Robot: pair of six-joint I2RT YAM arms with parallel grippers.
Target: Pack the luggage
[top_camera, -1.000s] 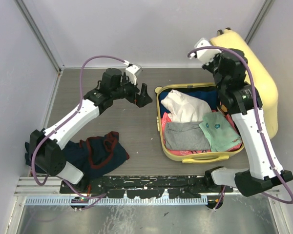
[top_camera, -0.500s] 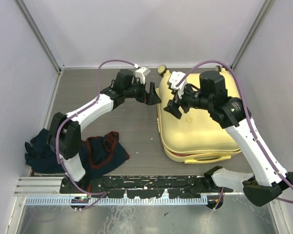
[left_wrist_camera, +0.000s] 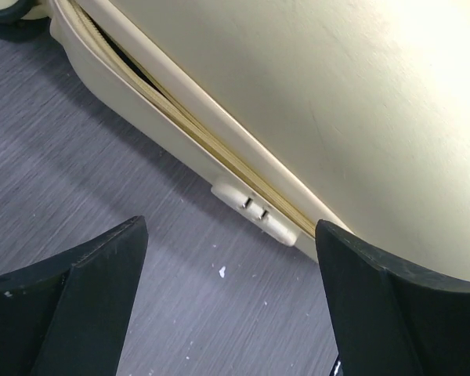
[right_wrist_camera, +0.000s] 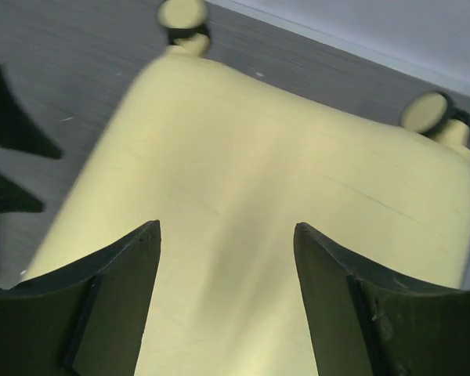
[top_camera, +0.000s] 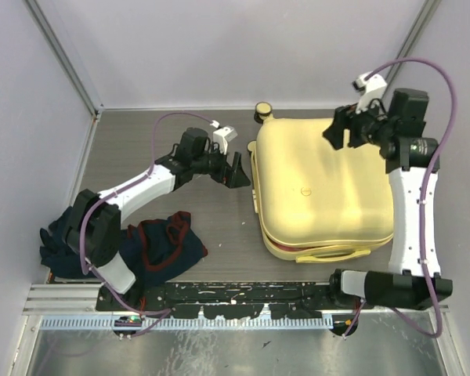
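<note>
Grey wood-grain bench [top_camera: 141,141]; clock positions are read off the top view.

- Pale yellow luggage [top_camera: 321,184] lies flat at 3 o'clock with the lid down, a wheel [top_camera: 262,112] at its 12 and the handle [top_camera: 329,252] at its 6.
- Dark garment with red trim [top_camera: 168,247] is heaped at 7–8 o'clock, well apart from the case. So not everything is packed.
- Right fingers [right_wrist_camera: 102,305] are apart and empty, over the lid's 1 o'clock corner. No contact that I can see.
- Left fingers [left_wrist_camera: 78,305] are apart and empty, just beside the case's 9 o'clock edge and aimed at the seam.
- Pink cloth [top_camera: 298,249] pokes out of the seam at 6 o'clock, just above the handle.
- Small pale tab [left_wrist_camera: 254,210] sits on the seam between the left fingers. Can't tell if it's a zip pull or a lock.

My read is that the step in hand is securing the lid. The left wrist view shows the shells gapping toward 12.

- Press the lid flat from above with the right. The shell looks smooth and domed, so push rather than pinch.
- Tuck the pink cloth in first, or it will likely snag.
- Bring the left in along the seam line to the tab, not across it.
</note>
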